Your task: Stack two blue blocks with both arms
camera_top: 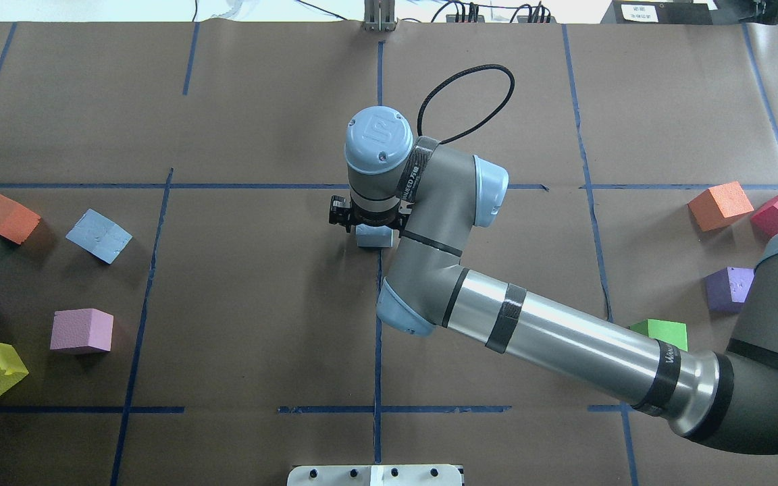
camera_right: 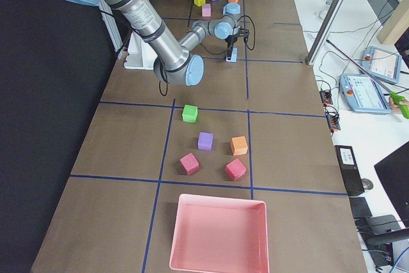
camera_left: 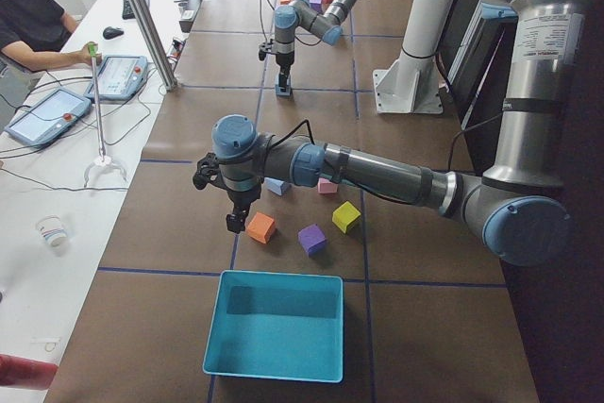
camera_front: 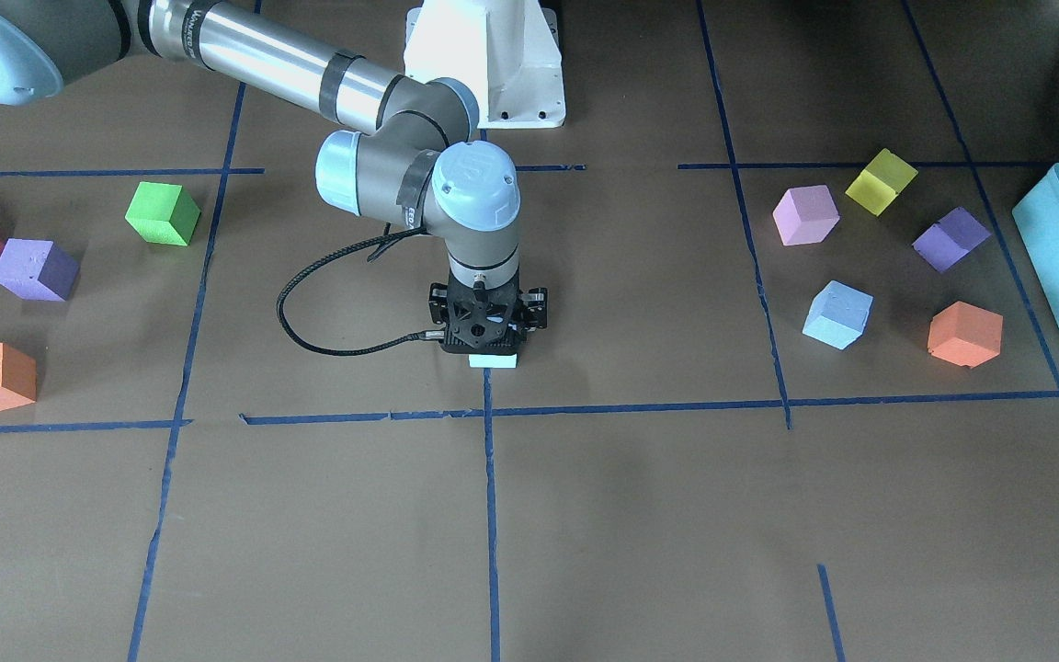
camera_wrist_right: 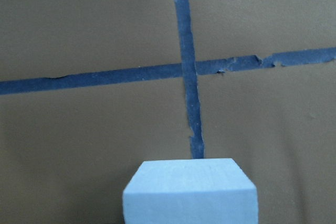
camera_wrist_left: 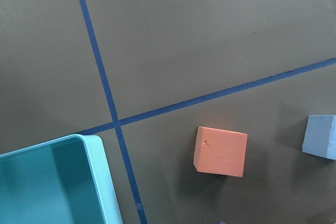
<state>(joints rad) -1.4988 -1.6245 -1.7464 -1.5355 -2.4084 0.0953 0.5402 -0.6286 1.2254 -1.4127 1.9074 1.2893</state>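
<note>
Apparently, the first blue block (camera_front: 494, 360) is being set at the middle of the counter (camera_front: 585, 515), just beside a crossing of blue tape lines (camera_front: 489, 441), as the stack's base. It is being straddled by the right hand (camera_front: 493, 348), whose fingers are being hidden, so its grip cannot be told. The second blue block (camera_front: 837, 314) is lying well apart on the robot's left, the left hand (camera_left: 233, 224) being held above the counter near it, its opening not being shown. Next, that block is probably to be grasped and carried over, the right hand being lifted clear first. An orange cube (camera_wrist_left: 220, 151) is sitting near the target and a teal box (camera_wrist_left: 100, 171) beyond; neither seems in the way
</note>
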